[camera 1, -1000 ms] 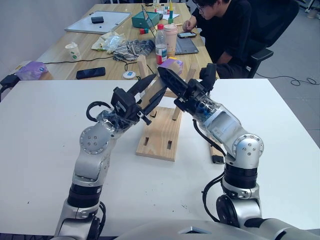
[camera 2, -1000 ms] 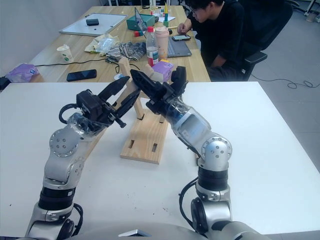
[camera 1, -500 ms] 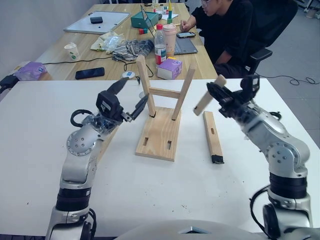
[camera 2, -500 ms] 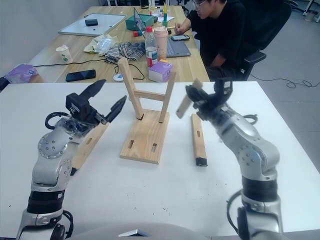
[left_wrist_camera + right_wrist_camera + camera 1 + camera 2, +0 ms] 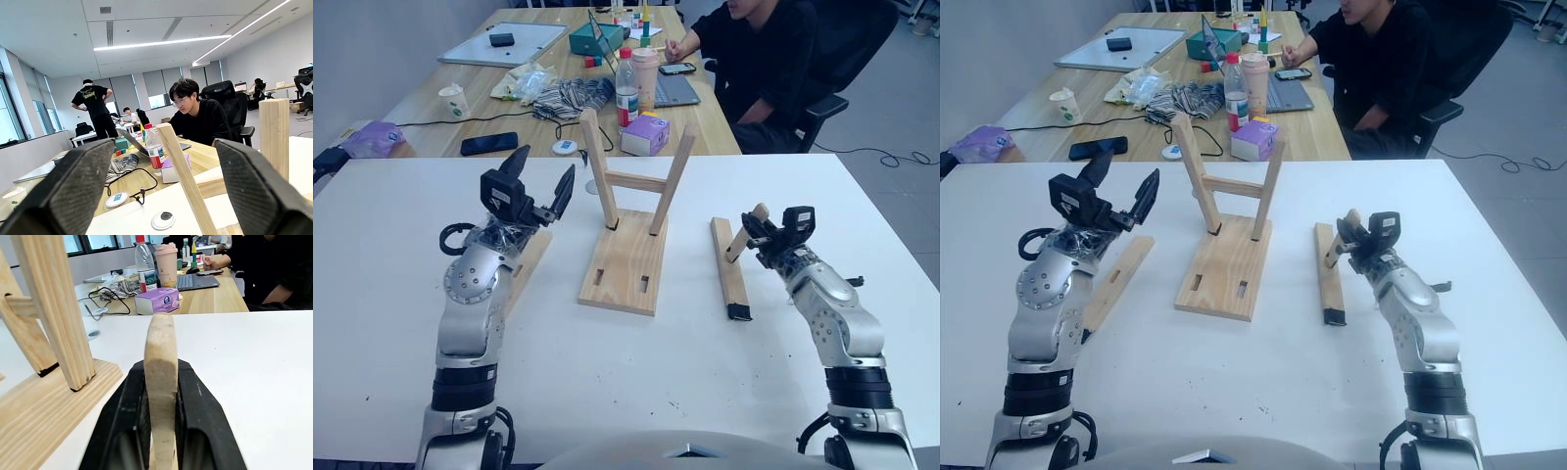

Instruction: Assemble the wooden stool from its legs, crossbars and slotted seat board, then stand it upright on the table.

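On the white tabletop [image 5: 607, 392] the seat board [image 5: 625, 262] lies centred, two legs [image 5: 597, 166] slotted in; your left gripper [image 5: 544, 168] hangs spread open, your right gripper [image 5: 754, 231] clamps a short wooden bar [image 5: 738, 245].

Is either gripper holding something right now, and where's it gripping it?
The right gripper is shut on a short wooden bar, clamping its two flat sides with a rounded end sticking out beyond it. The left gripper is open and empty.

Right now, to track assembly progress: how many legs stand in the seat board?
2. The left leg and the right leg stand at the far end of the seat board, joined by a crossbar. None looks hidden.
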`<state>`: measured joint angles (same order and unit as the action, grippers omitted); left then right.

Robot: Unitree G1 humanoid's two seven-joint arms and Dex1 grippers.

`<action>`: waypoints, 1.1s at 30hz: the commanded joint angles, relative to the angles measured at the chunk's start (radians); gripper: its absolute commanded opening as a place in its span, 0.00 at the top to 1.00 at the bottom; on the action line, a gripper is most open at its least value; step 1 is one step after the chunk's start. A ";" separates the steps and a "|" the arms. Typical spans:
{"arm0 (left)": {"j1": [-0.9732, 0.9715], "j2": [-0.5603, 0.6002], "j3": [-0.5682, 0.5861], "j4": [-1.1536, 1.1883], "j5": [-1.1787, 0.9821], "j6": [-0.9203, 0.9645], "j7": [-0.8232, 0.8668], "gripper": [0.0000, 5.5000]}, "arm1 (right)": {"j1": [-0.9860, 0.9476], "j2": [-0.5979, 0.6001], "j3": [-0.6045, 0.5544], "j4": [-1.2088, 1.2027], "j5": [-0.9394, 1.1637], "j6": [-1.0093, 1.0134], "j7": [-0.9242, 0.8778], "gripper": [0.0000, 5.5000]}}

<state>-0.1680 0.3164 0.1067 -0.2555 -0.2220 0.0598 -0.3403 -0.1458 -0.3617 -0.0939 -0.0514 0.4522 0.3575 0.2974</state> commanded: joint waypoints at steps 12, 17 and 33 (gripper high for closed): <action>-0.016 0.014 -0.001 -0.024 0.007 0.037 -0.004 0.32 | 0.107 0.101 -0.017 0.050 -0.197 0.081 -0.269 0.92; -0.010 0.015 -0.002 -0.036 0.006 0.051 -0.005 0.32 | 0.138 0.140 -0.029 0.064 -0.173 0.087 -0.269 0.92; -0.027 0.023 -0.007 -0.023 -0.001 0.067 -0.027 0.32 | 0.265 0.123 0.088 0.429 -0.274 0.008 -0.068 0.92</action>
<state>-0.1710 0.3170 0.1048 -0.2816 -0.2192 0.1041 -0.3469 -0.0953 -0.2563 -0.1125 0.0828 0.2277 0.1221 0.1691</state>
